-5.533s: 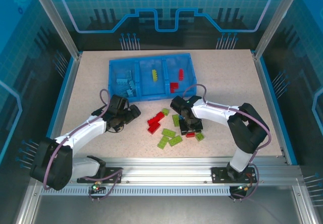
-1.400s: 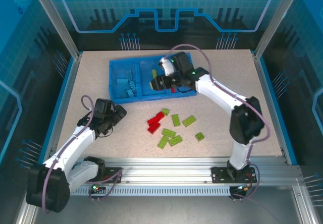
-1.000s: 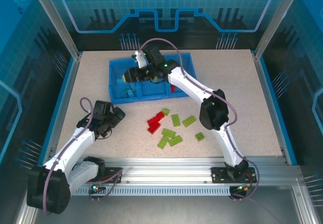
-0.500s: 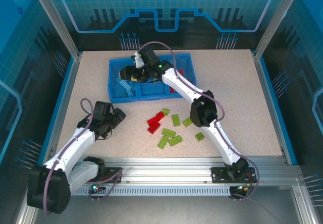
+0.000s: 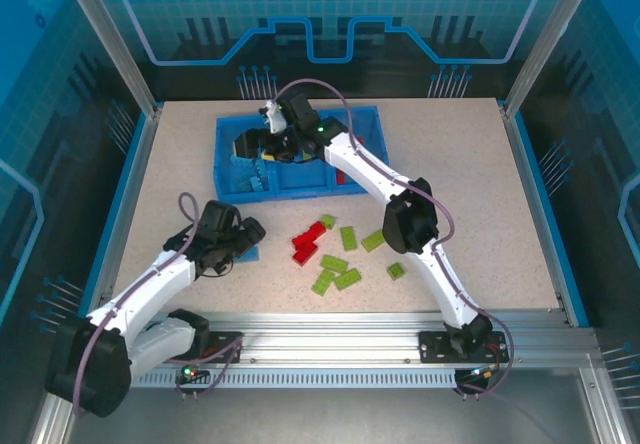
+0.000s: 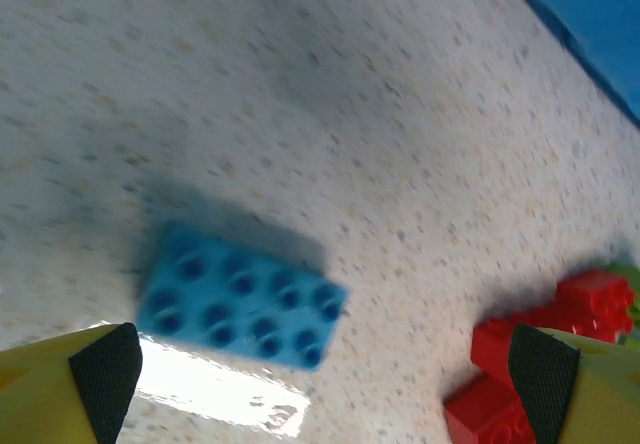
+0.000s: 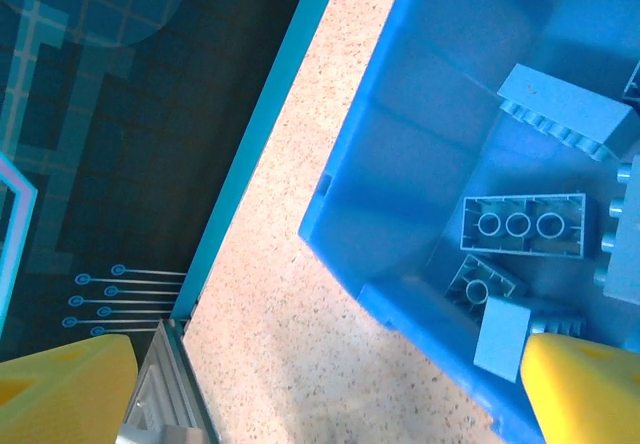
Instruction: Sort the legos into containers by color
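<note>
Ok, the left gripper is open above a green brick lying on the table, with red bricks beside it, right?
Not quite. The left wrist view shows the brick under the open left gripper is light blue, not green. It does lie on the table with red bricks beside it.

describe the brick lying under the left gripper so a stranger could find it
On the table, in front of the blue tray, look left of the loose red bricks. Under the open left gripper lies a light blue brick, eight studs up; every loose brick near it is red or green.
</note>
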